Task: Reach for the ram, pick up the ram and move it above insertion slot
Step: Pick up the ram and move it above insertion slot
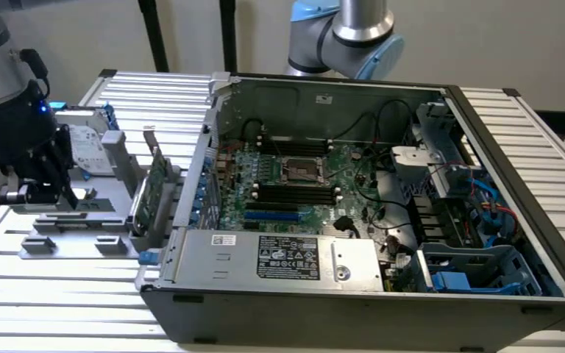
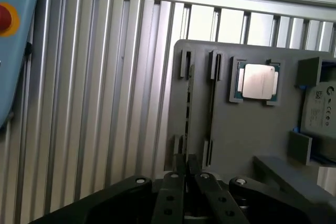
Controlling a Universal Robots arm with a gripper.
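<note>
Workbench scene, read along the exterior view from its left to its right. Farthest left, one gripper [image 2: 185, 165] hangs low over one grey holder tray [image 2: 236, 129]. In the wrist view its fingertips [image 2: 178, 165] sit drawn together with only a dark sliver between them, and a thin stick is pinched there, seen edge-on.

Just ahead of them, a thin broken line stands on edge in their grip, raised above two of the tray's clips [image 2: 185, 64]. By my reading this is the ram [image 2: 189, 98] (the neighbouring pair of clips holds a plain dark line, and I cannot tell whether that is a second stick or a bare groove). So the reach and the pick-up look complete, while the carry is not yet done.

Next come one silver hard drive [image 1: 82, 147], one processor [image 2: 257, 81] seated in the tray, and one upright green expansion card [image 1: 160, 184].

Rightmost is one open computer case [image 1: 263, 316]. On its motherboard [image 1: 352, 165] the insertion slot [image 1: 293, 193] lies among several long dark slots, too close-set to count, well apart from the gripper.
</note>
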